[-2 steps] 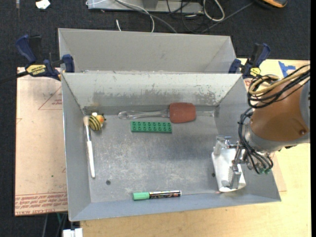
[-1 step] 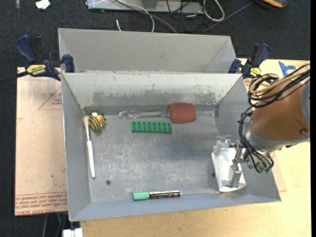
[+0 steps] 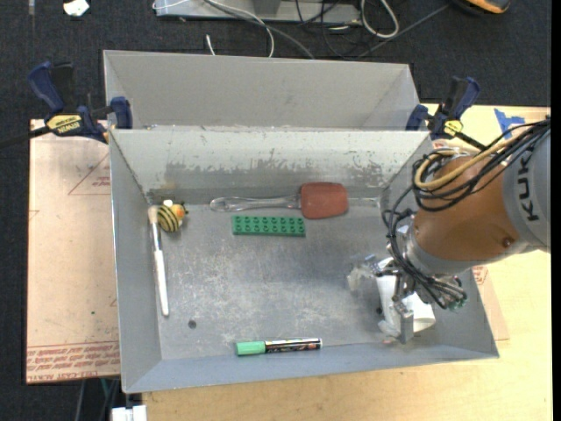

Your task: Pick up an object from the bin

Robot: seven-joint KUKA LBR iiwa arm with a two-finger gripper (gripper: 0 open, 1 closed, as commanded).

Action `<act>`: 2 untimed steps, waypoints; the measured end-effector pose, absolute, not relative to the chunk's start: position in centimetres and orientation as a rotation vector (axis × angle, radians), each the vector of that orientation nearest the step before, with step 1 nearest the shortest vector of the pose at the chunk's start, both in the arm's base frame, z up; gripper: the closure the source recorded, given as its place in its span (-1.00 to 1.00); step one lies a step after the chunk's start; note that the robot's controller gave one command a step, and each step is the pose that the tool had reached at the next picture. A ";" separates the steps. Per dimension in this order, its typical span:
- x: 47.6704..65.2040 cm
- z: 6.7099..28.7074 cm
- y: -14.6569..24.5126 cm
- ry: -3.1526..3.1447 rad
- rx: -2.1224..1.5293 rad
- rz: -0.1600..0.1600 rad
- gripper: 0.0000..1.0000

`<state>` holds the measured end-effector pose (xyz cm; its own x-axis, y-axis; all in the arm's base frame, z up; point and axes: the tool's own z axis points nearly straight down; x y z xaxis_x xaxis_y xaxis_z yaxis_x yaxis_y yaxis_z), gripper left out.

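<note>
Though the claw [image 3: 399, 312] hangs low in the scuffed grey bin [image 3: 263, 279], I cannot tell if it is spread.

green brick plate [image 3: 268, 225]: 1 | green-capped marker [image 3: 279, 346]: 1 | red-headed tool [image 3: 323, 200]: 1 | yellow-tipped white stick [image 3: 160, 270]: 1

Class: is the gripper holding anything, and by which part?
It cannot be told. The gripper is low in the bin's front right corner, next to a small white thing; no hold is visible.

Even overhead light brightens the bin [image 3: 263, 95], leaving only faint, soft shadows.
</note>
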<state>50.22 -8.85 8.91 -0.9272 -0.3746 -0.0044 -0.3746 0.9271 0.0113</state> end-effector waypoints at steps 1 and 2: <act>49.8 9.7 -8.5 3.021 -0.856 0.006 -1.00; 49.6 9.9 -6.9 2.763 -1.483 0.017 -1.00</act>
